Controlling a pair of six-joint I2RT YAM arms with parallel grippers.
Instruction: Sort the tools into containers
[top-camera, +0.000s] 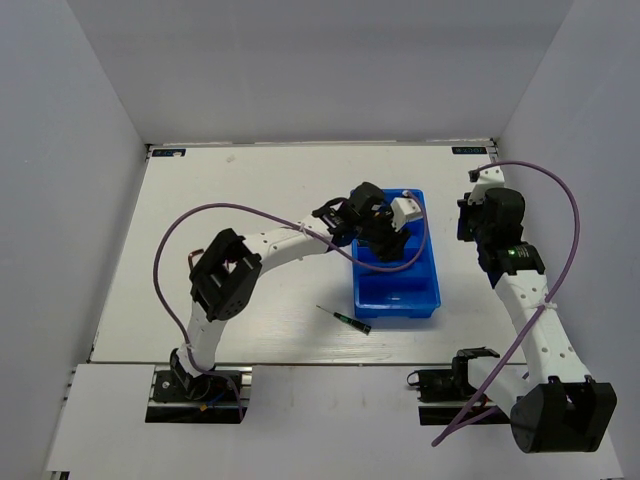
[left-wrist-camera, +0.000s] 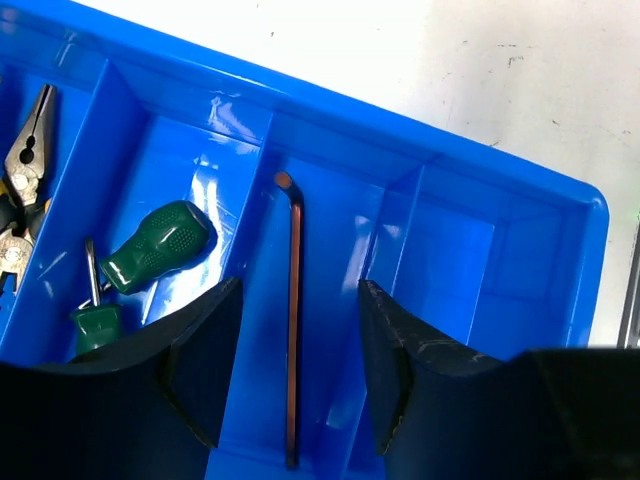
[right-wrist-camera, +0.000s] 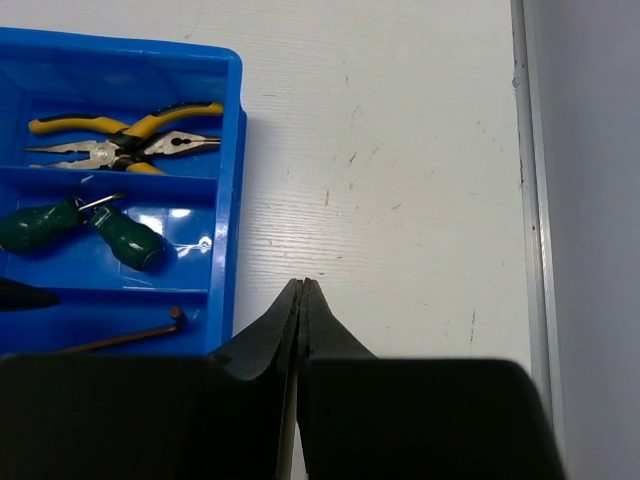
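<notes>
The blue tray stands right of centre. My left gripper hovers over it, open; in the left wrist view its fingers straddle a brown hex key that lies flat in the third compartment, untouched. Two green-handled screwdrivers lie in the second compartment and yellow-handled pliers in the first. The right wrist view shows the pliers, green screwdrivers and hex key. A thin dark screwdriver lies on the table left of the tray's near corner. My right gripper is shut and empty, right of the tray.
The tray's fourth compartment holds nothing. White walls enclose the table on the left, back and right. The table's right edge strip runs close to my right gripper.
</notes>
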